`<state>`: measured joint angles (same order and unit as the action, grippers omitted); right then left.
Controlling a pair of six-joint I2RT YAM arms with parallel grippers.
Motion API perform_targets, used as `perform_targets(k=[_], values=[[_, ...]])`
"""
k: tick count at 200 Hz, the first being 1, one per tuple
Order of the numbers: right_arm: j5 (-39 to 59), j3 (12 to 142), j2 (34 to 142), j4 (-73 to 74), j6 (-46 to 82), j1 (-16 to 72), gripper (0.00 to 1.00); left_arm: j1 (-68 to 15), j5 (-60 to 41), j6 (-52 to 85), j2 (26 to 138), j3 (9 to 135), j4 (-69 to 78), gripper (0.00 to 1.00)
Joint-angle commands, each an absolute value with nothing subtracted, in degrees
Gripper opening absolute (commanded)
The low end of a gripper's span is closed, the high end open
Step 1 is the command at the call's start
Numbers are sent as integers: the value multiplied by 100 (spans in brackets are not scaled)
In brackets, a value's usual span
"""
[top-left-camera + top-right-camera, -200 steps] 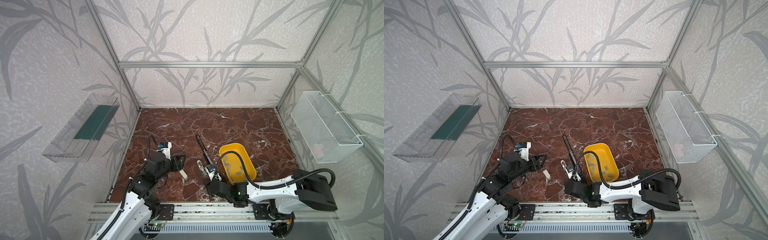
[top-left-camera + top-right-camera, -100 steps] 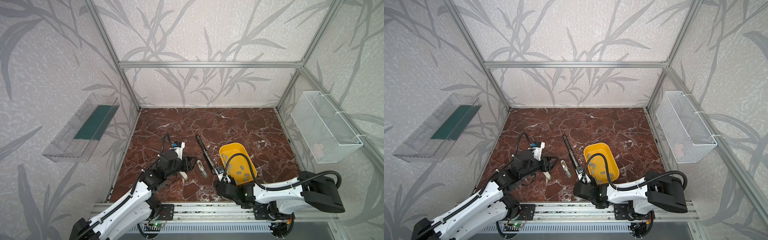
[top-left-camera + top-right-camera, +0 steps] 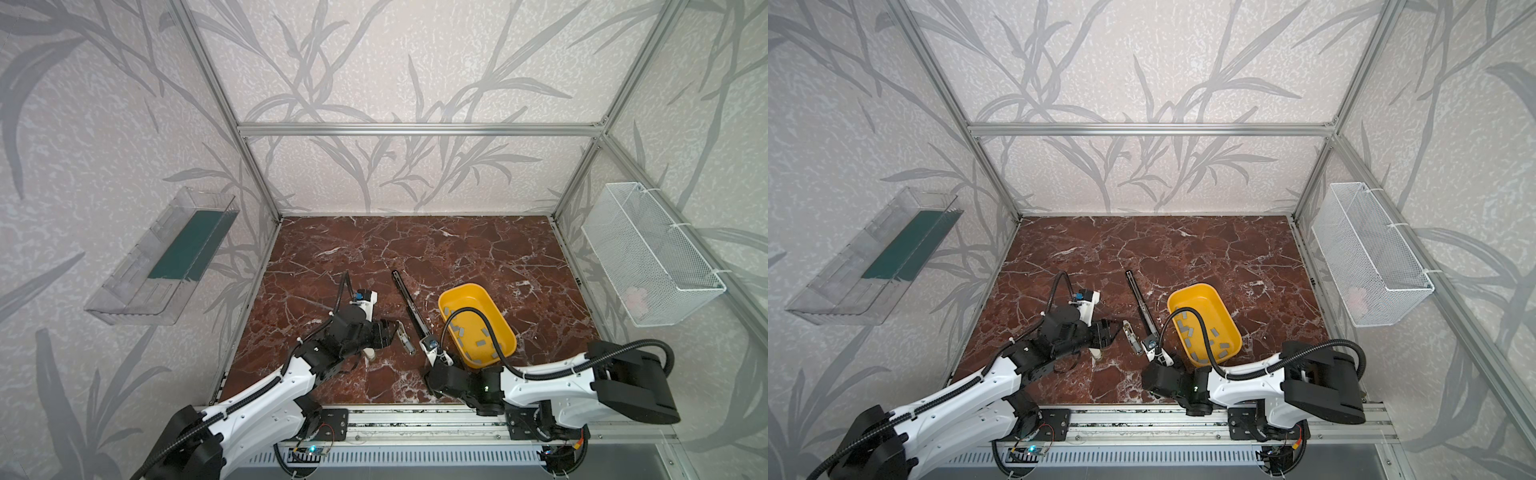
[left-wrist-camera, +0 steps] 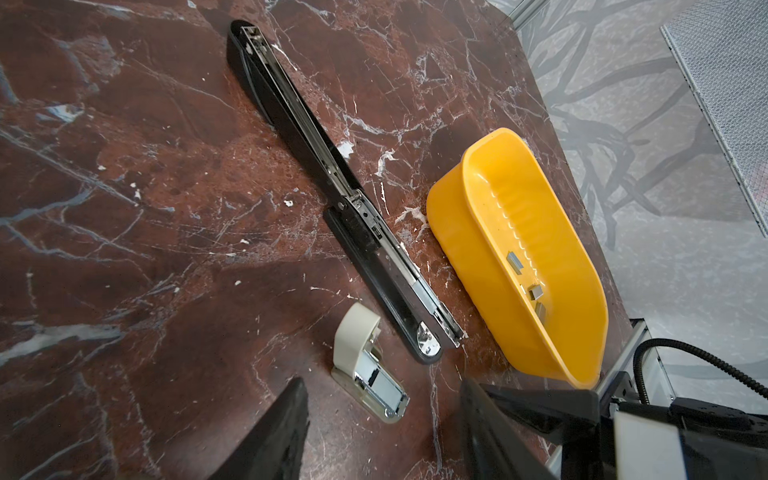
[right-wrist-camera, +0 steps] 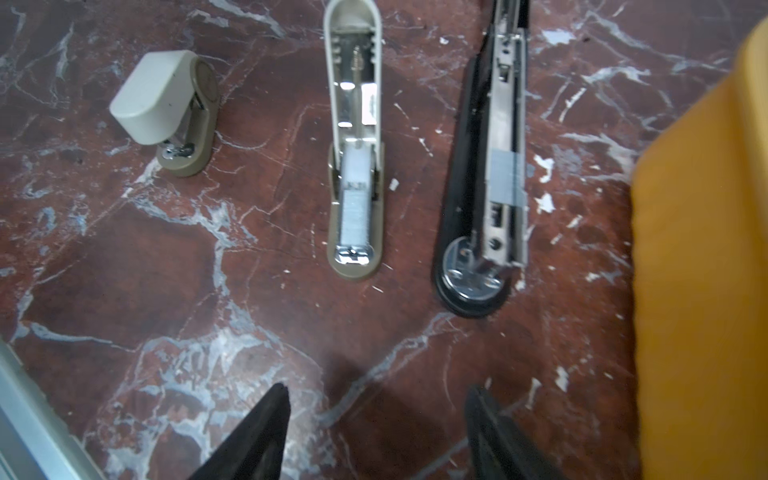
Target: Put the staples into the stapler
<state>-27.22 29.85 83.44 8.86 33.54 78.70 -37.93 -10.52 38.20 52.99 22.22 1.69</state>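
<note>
A long black stapler [image 3: 409, 305] [image 4: 332, 183] lies opened flat, with a grey strip in its channel [image 5: 505, 178]. Beside it lies an opened cream mini stapler [image 3: 405, 337] [image 5: 355, 166] with staples in its magazine. Loose grey staples [image 3: 461, 330] [image 4: 515, 262] lie in the yellow tray [image 3: 461, 286] [image 3: 1192, 286]. My left gripper [image 3: 390, 332] [image 4: 382, 399] is open and empty, just short of the opened cream stapler [image 4: 365, 365]. My right gripper [image 5: 376, 395] is open and empty near the front edge, its fingertips a little short of both opened staplers.
A closed cream mini stapler [image 3: 368, 353] [image 5: 166, 112] stands under my left wrist. A clear bin [image 3: 166, 262] hangs on the left wall and a white wire basket [image 3: 648, 257] on the right wall. An aluminium rail [image 3: 415, 419] runs along the front.
My left gripper has reached right, up to the opened cream stapler. My right gripper has drawn back from the staplers toward the front edge, with its jaws wider.
</note>
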Motion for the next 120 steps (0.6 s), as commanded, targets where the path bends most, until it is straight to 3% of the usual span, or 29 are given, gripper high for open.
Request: perform_targets(k=[1,120], values=[[-2610,3270,8722,1260,3236,7902,68,-3815,-1024,3846,5383,2164,470,58],[-2791,3751,10145,1462,3474,7612,68,-3822,-879,3764,5485,2119,470,57]])
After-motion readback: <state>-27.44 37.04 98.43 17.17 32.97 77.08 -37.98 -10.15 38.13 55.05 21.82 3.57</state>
